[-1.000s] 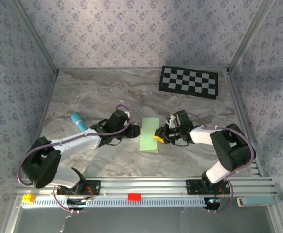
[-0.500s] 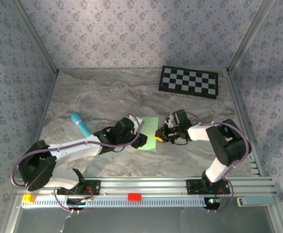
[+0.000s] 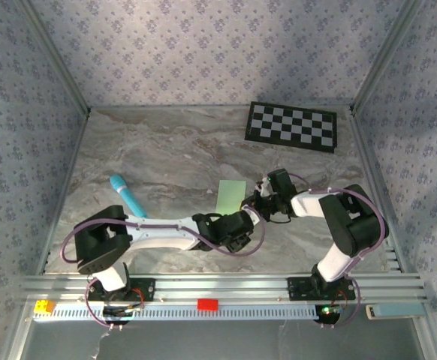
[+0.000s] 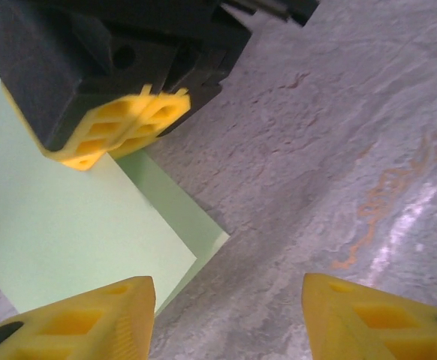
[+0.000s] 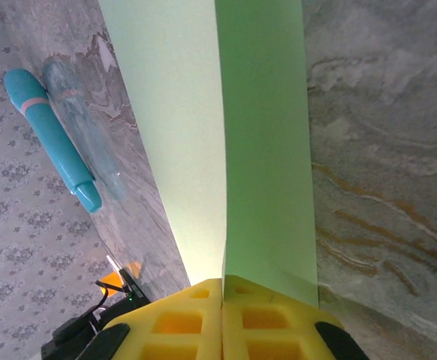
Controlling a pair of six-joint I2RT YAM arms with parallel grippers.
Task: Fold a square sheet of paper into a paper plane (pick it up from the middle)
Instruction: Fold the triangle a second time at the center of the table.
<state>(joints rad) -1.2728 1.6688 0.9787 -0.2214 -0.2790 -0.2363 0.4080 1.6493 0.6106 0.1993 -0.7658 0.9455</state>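
Observation:
The pale mint-green sheet of paper (image 3: 231, 195) lies folded in the middle of the table, one layer over the other (image 5: 203, 112). My right gripper (image 3: 253, 204) is shut on its near right edge, and the yellow fingertips (image 5: 222, 319) meet at the seam between the two layers. My left gripper (image 3: 245, 226) sits just in front of the paper's near end, right beside the right gripper. Its jaws are open (image 4: 226, 322) over bare table, with the paper's corner (image 4: 91, 225) off to the left and the right gripper's yellow fingertips (image 4: 121, 124) above.
A cyan-blue stick (image 3: 127, 193) lies on the table to the left, also in the right wrist view (image 5: 49, 135). A black-and-white checkerboard (image 3: 292, 126) lies at the back right. Patterned walls and metal frame posts close in the marble tabletop (image 3: 158, 150).
My left arm swung from the paper's left side round to its near end, and its jaws opened wider. My right gripper closed on the paper's edge and stayed put.

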